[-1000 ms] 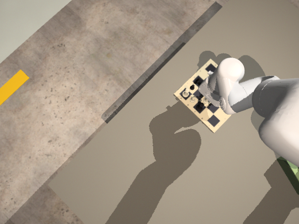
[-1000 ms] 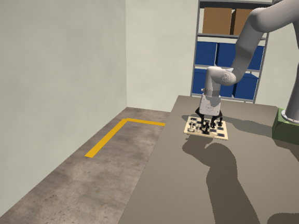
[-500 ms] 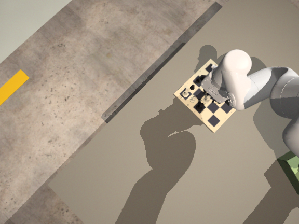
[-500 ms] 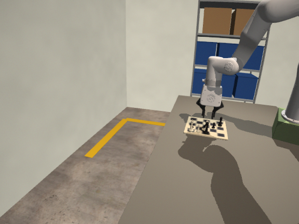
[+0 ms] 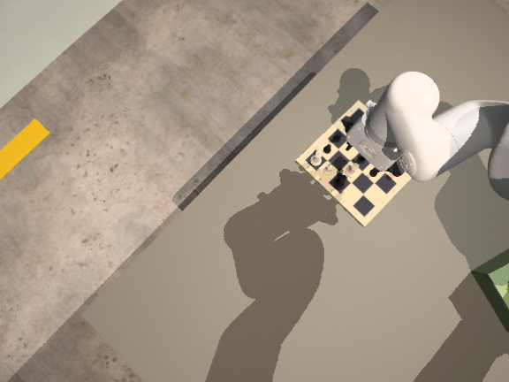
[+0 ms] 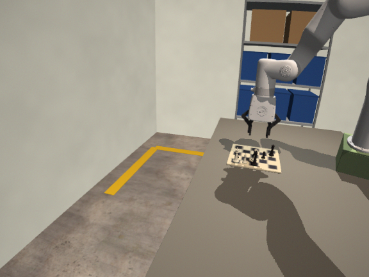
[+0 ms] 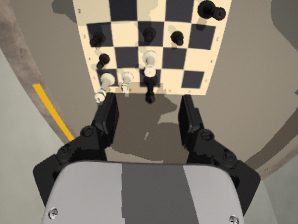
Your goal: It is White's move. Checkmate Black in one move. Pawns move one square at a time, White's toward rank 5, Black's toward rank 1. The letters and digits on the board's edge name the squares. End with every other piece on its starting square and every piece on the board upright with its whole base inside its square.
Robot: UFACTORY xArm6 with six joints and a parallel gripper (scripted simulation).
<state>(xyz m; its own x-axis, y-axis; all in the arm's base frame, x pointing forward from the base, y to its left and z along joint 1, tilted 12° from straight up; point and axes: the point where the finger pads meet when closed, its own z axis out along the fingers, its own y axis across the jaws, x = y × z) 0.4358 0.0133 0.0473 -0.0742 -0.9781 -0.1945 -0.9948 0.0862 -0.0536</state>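
Note:
A small chessboard (image 5: pixel 365 219) (image 6: pixel 276 168) (image 7: pixel 153 4) lies on the table. My gripper (image 6: pixel 258 134) (image 7: pixel 148 104) is open and empty and hangs well above the board's near edge. White pieces (image 5: pixel 315 159) (image 6: pixel 236 156) (image 7: pixel 107 82) stand in the row along that edge, and another white piece (image 5: pixel 350 169) (image 7: pixel 150 60) stands one row in. A tall black piece (image 5: pixel 339 180) (image 6: pixel 254 157) (image 7: pixel 150 84) stands right beside it. Black pawns (image 7: pixel 177 38) (image 6: pixel 263 155) and another black piece (image 7: pixel 208 10) (image 6: pixel 272 149) stand farther in. All pieces look upright. In the top view the arm hides part of the board.
The board sits near the table's left edge (image 6: pixel 205 160). A green block (image 5: pixel 492 280) (image 6: pixel 350 161) under the arm's base stands to the right. A shelf with blue bins (image 6: pixel 307 102) and brown boxes stands behind the table.

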